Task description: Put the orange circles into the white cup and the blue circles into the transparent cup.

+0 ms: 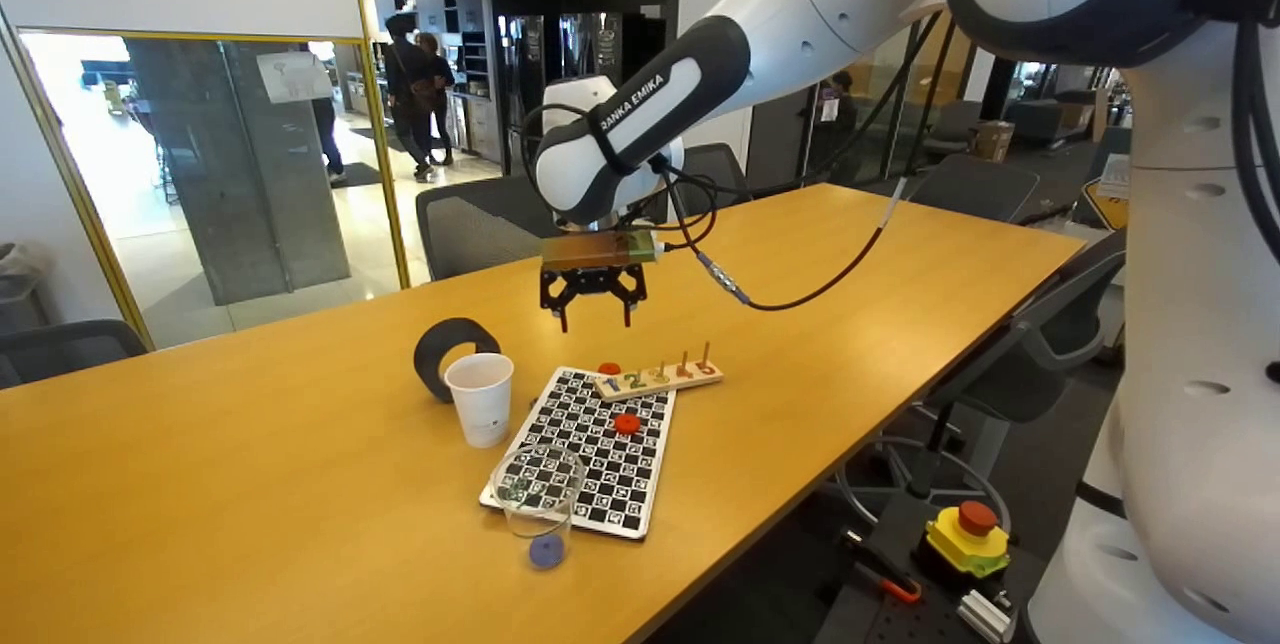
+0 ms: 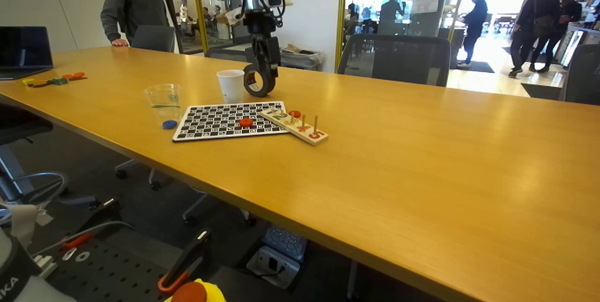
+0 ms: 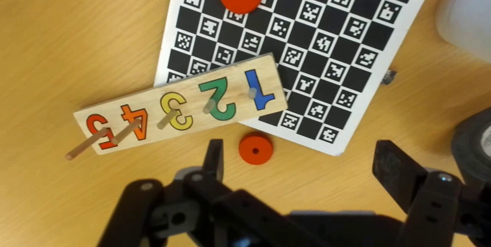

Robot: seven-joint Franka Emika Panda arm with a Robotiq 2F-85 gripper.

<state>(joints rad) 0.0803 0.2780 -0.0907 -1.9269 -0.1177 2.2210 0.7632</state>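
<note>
Two orange circles [image 3: 256,151] with holes lie flat, one on the board [image 3: 307,32], one just beside it on the bench [image 3: 57,28]. The white cup [image 1: 481,406] stands up, and so does the clear cup [image 2: 161,100], with a blue circle [image 2: 169,124] down inside.

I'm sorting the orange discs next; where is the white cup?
In an exterior view, the white cup stands left of the checkered board, just in front of the black ring; the wrist view cuts it off at its right edge.
</note>
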